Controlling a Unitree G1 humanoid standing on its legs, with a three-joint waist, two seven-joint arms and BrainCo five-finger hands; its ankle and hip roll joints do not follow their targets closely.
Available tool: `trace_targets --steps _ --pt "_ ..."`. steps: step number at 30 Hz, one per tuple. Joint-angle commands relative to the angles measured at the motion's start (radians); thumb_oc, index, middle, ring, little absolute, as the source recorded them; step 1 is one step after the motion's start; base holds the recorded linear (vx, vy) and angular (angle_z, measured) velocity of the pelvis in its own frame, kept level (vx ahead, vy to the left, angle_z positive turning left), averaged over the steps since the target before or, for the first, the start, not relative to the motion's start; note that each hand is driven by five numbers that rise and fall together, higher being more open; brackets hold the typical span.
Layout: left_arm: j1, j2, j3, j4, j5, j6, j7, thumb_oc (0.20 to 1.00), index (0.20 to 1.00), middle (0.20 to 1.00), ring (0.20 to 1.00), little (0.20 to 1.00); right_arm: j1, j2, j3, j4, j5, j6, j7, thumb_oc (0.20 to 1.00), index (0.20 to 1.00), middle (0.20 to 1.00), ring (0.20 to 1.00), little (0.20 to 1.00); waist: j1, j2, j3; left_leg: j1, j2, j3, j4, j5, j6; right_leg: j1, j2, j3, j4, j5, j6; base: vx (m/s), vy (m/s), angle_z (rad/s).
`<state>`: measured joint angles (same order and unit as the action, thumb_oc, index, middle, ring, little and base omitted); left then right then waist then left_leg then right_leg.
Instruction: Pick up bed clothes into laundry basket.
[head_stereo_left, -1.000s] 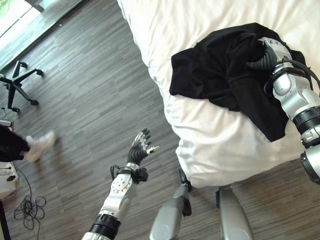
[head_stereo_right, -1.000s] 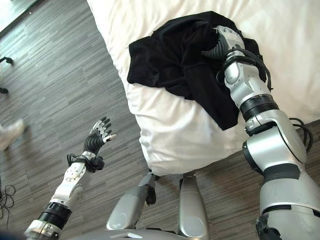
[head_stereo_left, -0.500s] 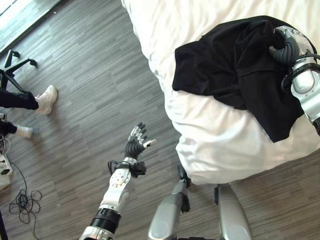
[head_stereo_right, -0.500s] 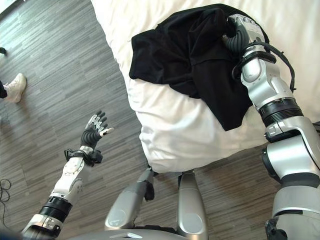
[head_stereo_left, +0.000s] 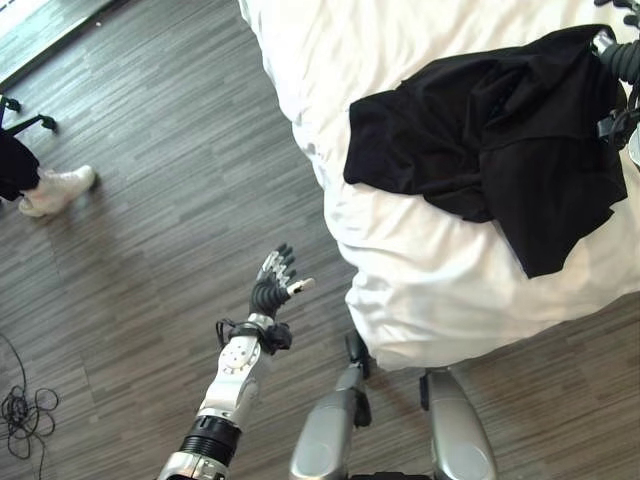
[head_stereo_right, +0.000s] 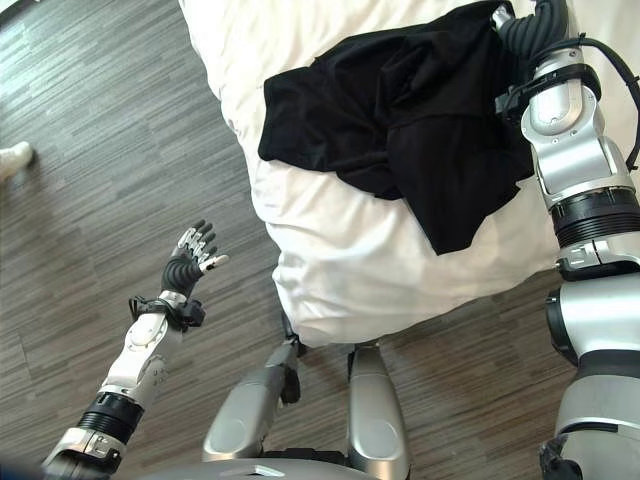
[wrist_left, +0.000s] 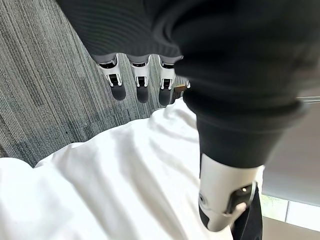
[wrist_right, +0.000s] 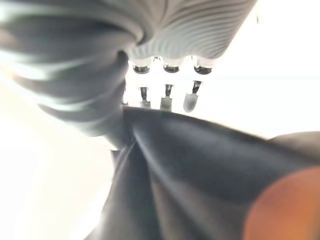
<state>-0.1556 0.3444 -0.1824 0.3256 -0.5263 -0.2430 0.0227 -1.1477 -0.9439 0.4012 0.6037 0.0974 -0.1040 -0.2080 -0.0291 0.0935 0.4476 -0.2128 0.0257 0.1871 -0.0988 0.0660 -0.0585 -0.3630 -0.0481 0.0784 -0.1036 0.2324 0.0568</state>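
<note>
- Black garment (head_stereo_left: 490, 140) found crumpled on the white duvet (head_stereo_left: 440, 290), close to the bed's foot corner nearest the robot; one tail of cloth trailed toward the foot edge.
- Right hand (wrist_right: 165, 90) placed at the garment's far side, away from the foot edge. In the right wrist view, fingers (wrist_right: 192, 97) appeared extended above a raised black fold, with the thumb side against the cloth. Could not tell whether any fold was actually pinched.
- Left hand (head_stereo_left: 275, 288) held out over the grey wood-plank floor (head_stereo_left: 150, 220), well clear of the bed's side edge, fingers straight and slightly spread, nothing in it.
- Person's shoe (head_stereo_left: 55, 188) noted on the floor, well away from the bed.
- Laundry basket not located.
- Handling judgement: soft, limp, light fabric; no stiffness, so expected to sag and drape from any single hold. Not fragile. Probably somewhat slippery against the smooth duvet, so likely to slide and not lift if only pressed.
- Best hold judged to be the bunched ridge of folds through the garment's middle, where several layers can be gathered at once; a single thin edge or the trailing tail likely to leave most of the cloth dragging.
- Risk: catching duvet cloth together with the garment.
</note>
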Motion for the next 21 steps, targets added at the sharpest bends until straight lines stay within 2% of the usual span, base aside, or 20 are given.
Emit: trace_targets --steps 1,5,15,19,20,21 --pt "0.042 0.065 0.011 -0.042 0.02 -0.05 -0.008 1.0 1.0 1.0 1.0 1.0 -0.081 -0.003 0.054 -0.062 0.04 -0.063 -0.014 0.2 0.2 0.2 0.2 0.2 0.007 -0.091 -0.096 0.018 -0.009 0.005 0.012 -0.007 -0.046 0.027 -0.059 0.102 0.018 -0.092 0.067 0.05 0.012 -0.04" --pt "0.043 0.062 0.016 -0.043 0.026 -0.048 -0.003 1.0 1.0 1.0 1.0 1.0 -0.081 -0.007 0.051 -0.125 0.036 -0.065 -0.01 0.2 0.2 0.2 0.2 0.2 0.003 -0.098 -0.099 0.024 -0.01 0.009 0.012 -0.01 -0.043 0.032 -0.059 0.105 0.019 -0.096 0.067 0.03 0.016 -0.04" --pt "0.037 0.057 0.019 -0.031 0.03 -0.048 0.008 1.0 1.0 1.0 1.0 1.0 -0.088 -0.018 0.066 -0.144 0.005 -0.058 -0.006 0.2 0.2 0.2 0.2 0.2 0.004 -0.106 -0.099 0.024 -0.017 0.008 0.012 -0.015 -0.041 0.031 -0.061 0.11 0.021 -0.094 0.069 0.01 0.002 -0.02" --pt "0.03 0.059 0.021 -0.026 0.032 -0.049 0.011 1.0 1.0 1.0 1.0 1.0 -0.069 -0.031 0.119 -0.099 -0.021 -0.03 0.063 0.2 0.2 0.2 0.2 0.2 0.005 -0.109 -0.09 0.018 -0.018 0.008 0.012 -0.013 -0.041 0.026 -0.061 0.111 0.021 -0.091 0.071 0.0 0.0 0.0" --pt "0.027 0.058 0.021 -0.025 0.034 -0.046 0.011 1.0 1.0 1.0 1.0 1.0 -0.077 -0.038 0.148 -0.076 -0.027 -0.018 0.086 0.322 0.322 0.322 0.322 0.322 0.005 -0.11 -0.087 0.017 -0.018 0.008 0.012 -0.012 -0.041 0.026 -0.062 0.11 0.02 -0.09 0.072 0.0 0.0 0.0" --pt "0.026 0.064 0.018 -0.031 0.035 -0.042 0.005 1.0 1.0 1.0 1.0 1.0 -0.095 -0.059 0.208 -0.036 -0.075 0.004 0.121 1.0 1.0 1.0 1.0 1.0 0.009 -0.115 -0.08 0.014 -0.018 0.006 0.012 -0.01 -0.042 0.024 -0.062 0.109 0.02 -0.088 0.07 0.0 0.0 0.0"
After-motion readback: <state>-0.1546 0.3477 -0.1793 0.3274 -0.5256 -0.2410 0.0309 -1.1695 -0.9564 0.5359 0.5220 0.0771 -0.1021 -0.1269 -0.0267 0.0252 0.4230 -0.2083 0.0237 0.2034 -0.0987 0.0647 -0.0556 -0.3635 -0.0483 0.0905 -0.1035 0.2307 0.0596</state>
